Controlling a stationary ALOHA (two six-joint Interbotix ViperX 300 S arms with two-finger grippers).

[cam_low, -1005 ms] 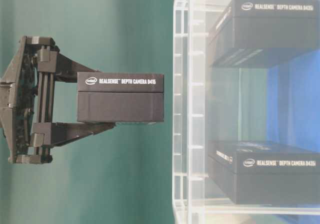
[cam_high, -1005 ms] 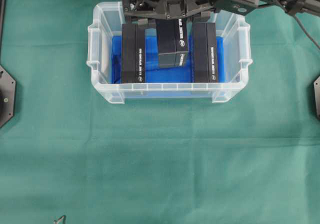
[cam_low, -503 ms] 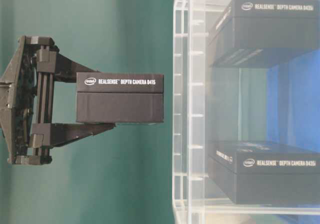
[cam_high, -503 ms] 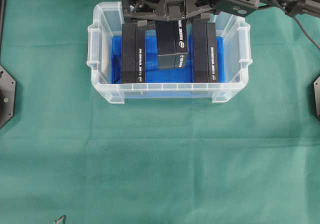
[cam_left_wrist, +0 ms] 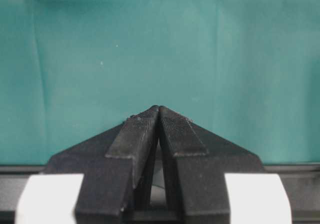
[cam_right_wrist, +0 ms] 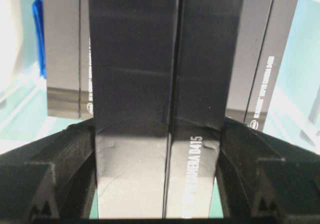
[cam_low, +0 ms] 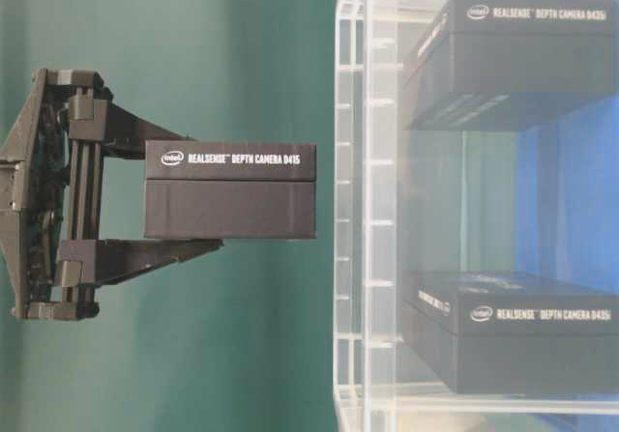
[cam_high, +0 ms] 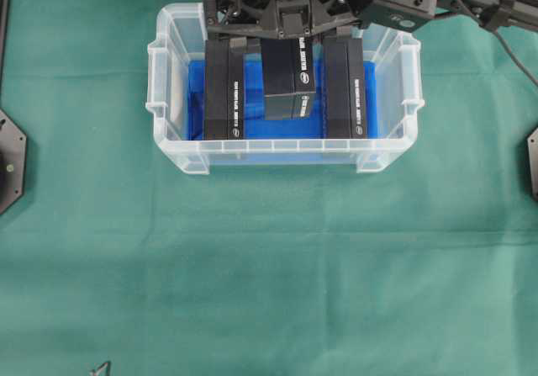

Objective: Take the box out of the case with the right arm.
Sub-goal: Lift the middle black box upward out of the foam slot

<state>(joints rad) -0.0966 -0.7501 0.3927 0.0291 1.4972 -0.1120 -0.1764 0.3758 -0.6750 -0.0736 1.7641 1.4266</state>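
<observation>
The box hangs above the case at top centre, clamped by the right gripper; the left gripper is clenched, empty.

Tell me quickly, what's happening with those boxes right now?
Right gripper clamped on middle box, lifted above case. Two boxes remain inside. Left gripper shut, idle. Nothing blocking.

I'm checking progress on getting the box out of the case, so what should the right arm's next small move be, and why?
Probably carry it sideways, past the rim. The right pincer is shut on the middle box, which the table-level view shows lifted clear of the case, but from overhead it hangs above the two boxes left inside.
</observation>
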